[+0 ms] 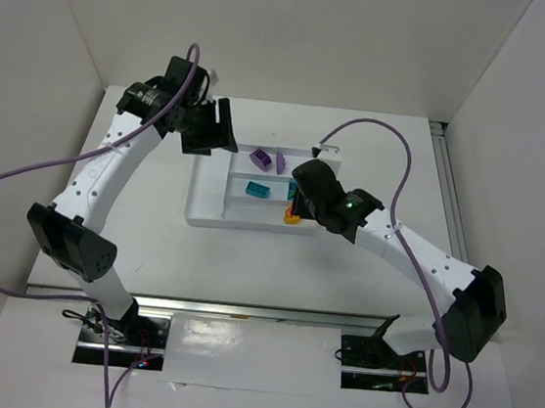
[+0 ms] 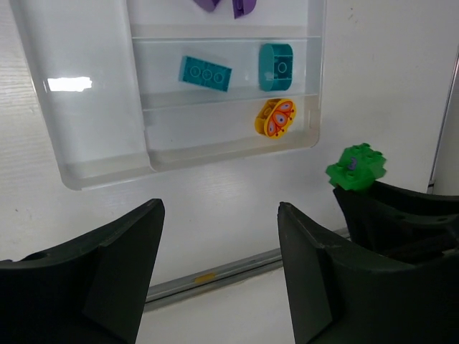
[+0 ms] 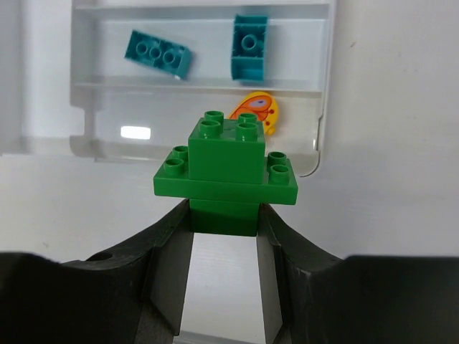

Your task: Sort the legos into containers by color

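Green lego (image 3: 226,172): a stepped piece, a small block on a wider plate. The right gripper (image 3: 224,218) has it pinched by its lower stub, fingers narrow and pressed on both sides. This leaves the studded top free and keeps the piece upright for release. In the top view it hangs at the 5 o'clock corner of the white tray (image 1: 236,225), lifted off the table and inside the rim.

Yellow-and-red disc (image 3: 254,111): lies in the nearest row of the tray, at 5 o'clock, just beyond the held piece.

Teal flat brick (image 3: 158,54) and teal block (image 3: 249,44): share the middle row, apart from each other, so that row is taken by one colour.

Purple pieces (image 1: 261,158): two together in the farthest row, at 12 o'clock.

Long section (image 2: 93,93): runs along the tray's 9 o'clock side and shows no piece in the left wrist view. It is probably where green goes, which would call for a carry across the occupied rows.

Left gripper (image 2: 220,211): spread wide and holding nothing. It hovers over the tray's 10 o'clock corner, likely parked so the right arm has room.
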### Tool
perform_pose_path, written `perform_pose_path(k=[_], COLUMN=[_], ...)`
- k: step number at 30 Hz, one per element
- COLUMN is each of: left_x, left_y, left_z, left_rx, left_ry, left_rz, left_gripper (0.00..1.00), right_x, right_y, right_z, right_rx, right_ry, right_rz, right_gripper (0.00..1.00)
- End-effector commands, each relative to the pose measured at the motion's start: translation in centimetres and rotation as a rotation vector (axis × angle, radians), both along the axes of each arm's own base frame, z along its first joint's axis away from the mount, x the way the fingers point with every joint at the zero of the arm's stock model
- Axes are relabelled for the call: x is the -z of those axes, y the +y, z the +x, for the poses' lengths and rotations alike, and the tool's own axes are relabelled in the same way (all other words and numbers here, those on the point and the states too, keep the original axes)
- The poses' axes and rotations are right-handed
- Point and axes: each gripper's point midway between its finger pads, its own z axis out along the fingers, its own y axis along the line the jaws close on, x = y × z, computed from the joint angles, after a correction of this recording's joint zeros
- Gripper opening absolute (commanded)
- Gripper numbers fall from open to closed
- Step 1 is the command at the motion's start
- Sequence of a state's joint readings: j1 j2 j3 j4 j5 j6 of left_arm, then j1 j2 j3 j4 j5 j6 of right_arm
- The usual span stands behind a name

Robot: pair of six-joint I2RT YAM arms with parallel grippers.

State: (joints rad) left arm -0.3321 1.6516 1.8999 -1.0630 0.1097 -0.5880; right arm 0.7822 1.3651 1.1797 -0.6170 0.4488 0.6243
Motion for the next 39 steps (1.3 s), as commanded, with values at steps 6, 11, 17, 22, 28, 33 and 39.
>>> perform_pose_path(k=[6, 11, 17, 22, 28, 33, 39], left_x=[0.7, 0.5, 1.7, 4.3, 5.5, 7.5, 8.8], left_y=[-0.2, -2.1, -7.7, -12.4, -15.7, -17.7, -17.9], left_z=[-2.0, -2.9, -3.8, -3.9, -4.1, -4.5, -5.5], left_rx=[0.08, 0.19, 0.408, 0.516, 0.602, 0.72, 0.805], left_ry=[0.012, -0.005, 0.049, 0.131, 0.178, 0.097, 0.019], left_rz=[-0.066, -0.181, -0.425, -0.448, -0.492, -0.532, -0.541], left_gripper=[0.79, 0.79, 0.77, 0.77, 0.79, 0.79, 0.8], right_x=[0.6, 1.8, 2.4, 1.7, 1.4, 0.4, 0.0], right_y=[3.3, 2.4, 1.0, 0.4, -0.3, 0.2, 0.5], right_z=[-1.8, -3.9, -5.5, -6.3, -6.8, -6.8, -7.1], right_rx=[-0.36, -0.42, -0.426, -0.44, -0.433, -0.452, -0.486], right_ry=[-0.003, 0.033, 0.067, 0.064, 0.065, 0.059, 0.065], right_rz=[-0.033, -0.015, -0.03, -0.03, -0.038, -0.003, 0.0], right_gripper=[0.16, 0.16, 0.16, 0.16, 0.16, 0.16, 0.16])
